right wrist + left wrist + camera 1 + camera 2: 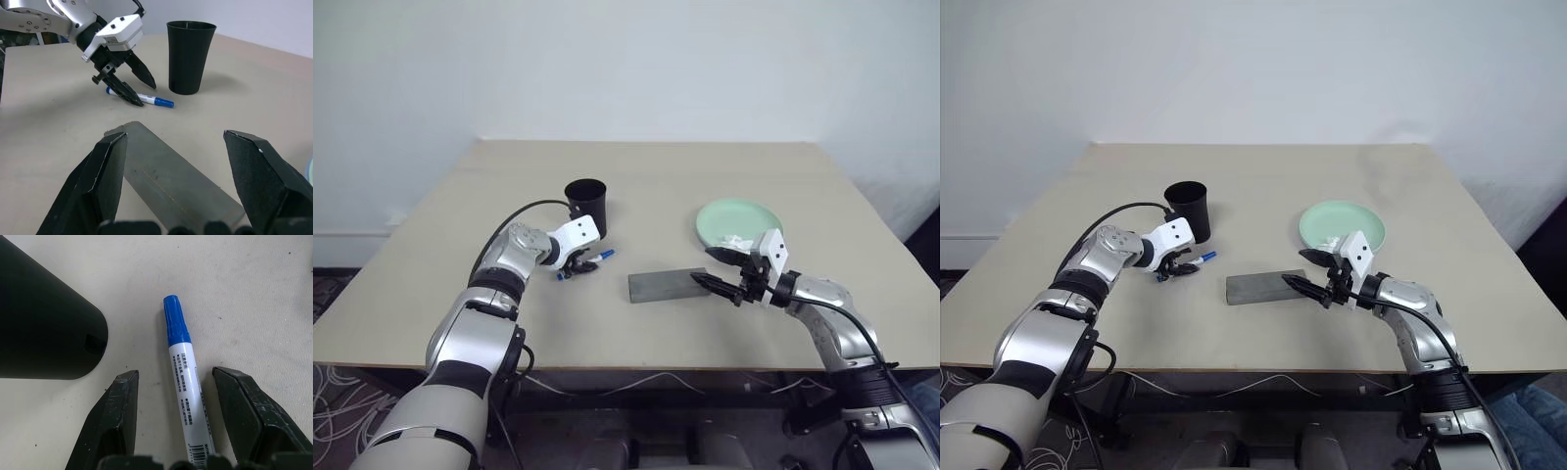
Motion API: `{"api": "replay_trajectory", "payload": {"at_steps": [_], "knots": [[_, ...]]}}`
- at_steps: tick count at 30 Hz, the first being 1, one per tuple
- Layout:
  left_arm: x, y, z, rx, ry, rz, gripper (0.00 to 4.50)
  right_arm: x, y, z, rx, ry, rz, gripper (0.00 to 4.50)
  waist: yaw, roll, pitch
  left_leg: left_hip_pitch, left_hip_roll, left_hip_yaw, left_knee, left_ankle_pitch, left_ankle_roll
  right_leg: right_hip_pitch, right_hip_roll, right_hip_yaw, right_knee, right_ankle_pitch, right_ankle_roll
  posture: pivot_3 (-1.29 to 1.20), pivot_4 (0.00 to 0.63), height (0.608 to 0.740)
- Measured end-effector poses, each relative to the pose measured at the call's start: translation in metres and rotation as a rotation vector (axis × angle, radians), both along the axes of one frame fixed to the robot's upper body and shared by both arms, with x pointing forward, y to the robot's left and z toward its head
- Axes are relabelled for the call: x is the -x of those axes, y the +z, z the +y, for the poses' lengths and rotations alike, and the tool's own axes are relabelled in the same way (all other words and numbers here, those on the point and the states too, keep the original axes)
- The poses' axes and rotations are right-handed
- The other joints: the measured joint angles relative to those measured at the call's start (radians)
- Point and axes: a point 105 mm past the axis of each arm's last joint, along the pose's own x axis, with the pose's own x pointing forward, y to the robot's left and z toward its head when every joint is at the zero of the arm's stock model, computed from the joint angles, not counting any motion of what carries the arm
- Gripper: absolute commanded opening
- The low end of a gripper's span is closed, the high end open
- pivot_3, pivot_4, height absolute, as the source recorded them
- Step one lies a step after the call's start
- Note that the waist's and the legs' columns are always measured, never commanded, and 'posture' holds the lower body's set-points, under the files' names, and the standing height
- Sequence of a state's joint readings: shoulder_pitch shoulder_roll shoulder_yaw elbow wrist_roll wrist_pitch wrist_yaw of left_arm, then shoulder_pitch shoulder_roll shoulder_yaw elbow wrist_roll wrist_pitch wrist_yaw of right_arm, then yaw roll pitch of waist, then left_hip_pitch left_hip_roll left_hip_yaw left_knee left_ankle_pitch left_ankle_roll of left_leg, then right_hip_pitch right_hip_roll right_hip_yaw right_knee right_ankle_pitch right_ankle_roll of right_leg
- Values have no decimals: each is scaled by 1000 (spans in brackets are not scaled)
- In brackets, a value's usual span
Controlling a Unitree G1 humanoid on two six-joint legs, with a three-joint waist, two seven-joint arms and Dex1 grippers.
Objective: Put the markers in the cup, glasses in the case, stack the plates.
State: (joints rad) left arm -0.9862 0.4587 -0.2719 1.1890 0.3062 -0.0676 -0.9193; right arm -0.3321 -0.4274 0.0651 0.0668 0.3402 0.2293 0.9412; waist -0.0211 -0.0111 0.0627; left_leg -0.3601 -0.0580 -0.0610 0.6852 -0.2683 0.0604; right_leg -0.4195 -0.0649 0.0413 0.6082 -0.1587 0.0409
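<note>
The beige worktop (646, 186) carries the task items in two groups. To the left of centre, the black cup (586, 208) stands upright with its mouth open upward. Just in front of the cup, a marker (185, 378) with a white labelled body and a blue cap lies flat on the worktop. The left tool (576, 266) is angled down over this marker, its two black fingers (113, 416) apart, one on each side of the marker's body; in the left wrist view a strip of bare worktop shows between each finger and the marker, so no clamping is evident. The cup stands close beside the left tool without touching it. Near the middle of the worktop, the grey case (668, 285) lies flat and closed, its long side running roughly left to right. The right tool (724, 272) is held about level at the right end of the case, pointing toward the left, its fingers (100, 186) spread wide with nothing clamped between them; whether the lower fingertip touches the case cannot be told. Behind the right tool, a mint green plate (737, 221) rests on the worktop, with a crumpled white tissue (736, 241) at its near edge.
</note>
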Motion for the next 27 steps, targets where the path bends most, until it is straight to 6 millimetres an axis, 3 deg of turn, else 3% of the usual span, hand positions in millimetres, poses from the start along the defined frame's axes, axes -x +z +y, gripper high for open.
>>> {"api": "replay_trajectory", "payload": {"at_steps": [4,9,10,21,27], "knots": [[0,0,0,-13,-10,5,1980,0,0,0,0,0,1,3417,0,0,0,0,0,0,0,0,0,0,0,0,0,0,0,0,0,740],[3,-3,0,-17,-17,25,257,0,0,0,1,0,1,3417,0,0,0,0,0,0,0,0,0,0,0,0,1,0,0,0,0,740],[2,-3,0,-17,-18,23,93,0,0,0,1,0,1,3417,0,0,0,0,0,0,0,0,0,0,0,0,0,0,0,0,0,740],[2,-1,-3,-1,-36,17,94,0,-1,1,4,2,1,3417,0,0,0,0,0,0,0,0,0,0,0,0,0,0,0,0,0,740],[-3,42,-41,284,-158,-117,94,0,-1,1,5,5,2,3417,2,0,0,-2,-1,0,0,0,0,-1,-1,0,-1,0,0,0,0,740]]}}
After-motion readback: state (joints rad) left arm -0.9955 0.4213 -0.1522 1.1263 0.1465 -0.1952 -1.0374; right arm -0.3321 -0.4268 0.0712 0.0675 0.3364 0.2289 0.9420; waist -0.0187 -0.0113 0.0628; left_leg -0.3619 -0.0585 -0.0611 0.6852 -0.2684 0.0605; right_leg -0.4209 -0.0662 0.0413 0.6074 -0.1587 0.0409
